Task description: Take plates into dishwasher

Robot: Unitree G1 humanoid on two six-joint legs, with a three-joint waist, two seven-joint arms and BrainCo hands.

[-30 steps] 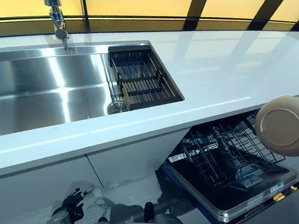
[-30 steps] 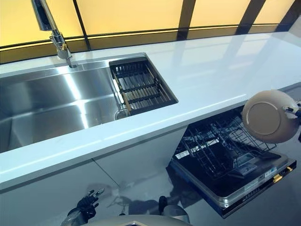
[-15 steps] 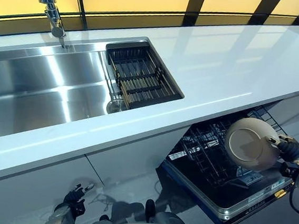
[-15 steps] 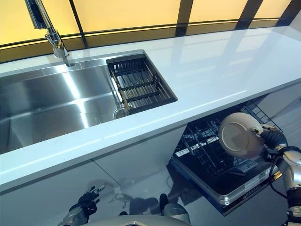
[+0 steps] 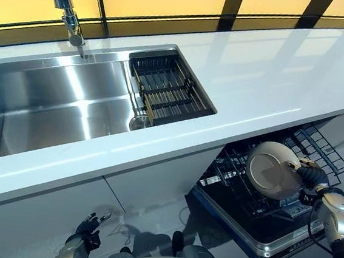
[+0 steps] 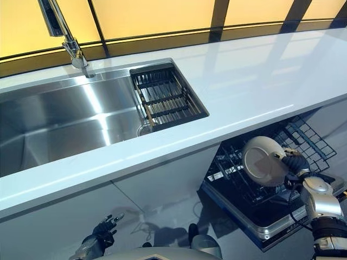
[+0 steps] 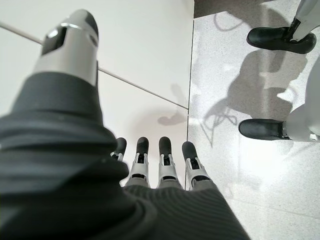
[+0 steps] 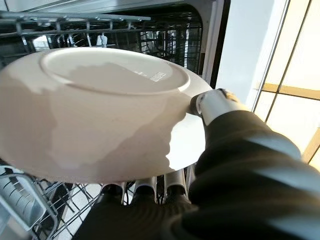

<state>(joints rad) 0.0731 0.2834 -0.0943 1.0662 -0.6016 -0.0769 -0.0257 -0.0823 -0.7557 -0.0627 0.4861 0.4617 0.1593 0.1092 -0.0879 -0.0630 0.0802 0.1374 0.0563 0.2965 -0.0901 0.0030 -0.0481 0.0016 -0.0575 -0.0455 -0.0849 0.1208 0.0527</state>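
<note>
We see the right hand (image 5: 309, 176) pinching a beige plate (image 5: 270, 170) on edge above the pulled-out dishwasher rack (image 5: 246, 185), underside facing us, left hand (image 7: 160, 165) low by the white cabinet (image 5: 60, 213), fingers straight, holding nothing

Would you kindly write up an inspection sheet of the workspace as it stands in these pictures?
Surface: white countertop with a steel sink set into it; a dark drain basket sits at the sink's right end.
Job's things: one beige plate, held on edge above the pulled-out dishwasher rack; not yet seated in it.
Clutter: nothing seen.
Hands: right hand pinches the plate's rim; left hand hangs low by the cabinet front, fingers straight, holding nothing.
Cables: a black one along the right arm.
Surroundings: faucet behind the sink, yellow-lit window panels, open dishwasher door, pale floor.
</note>
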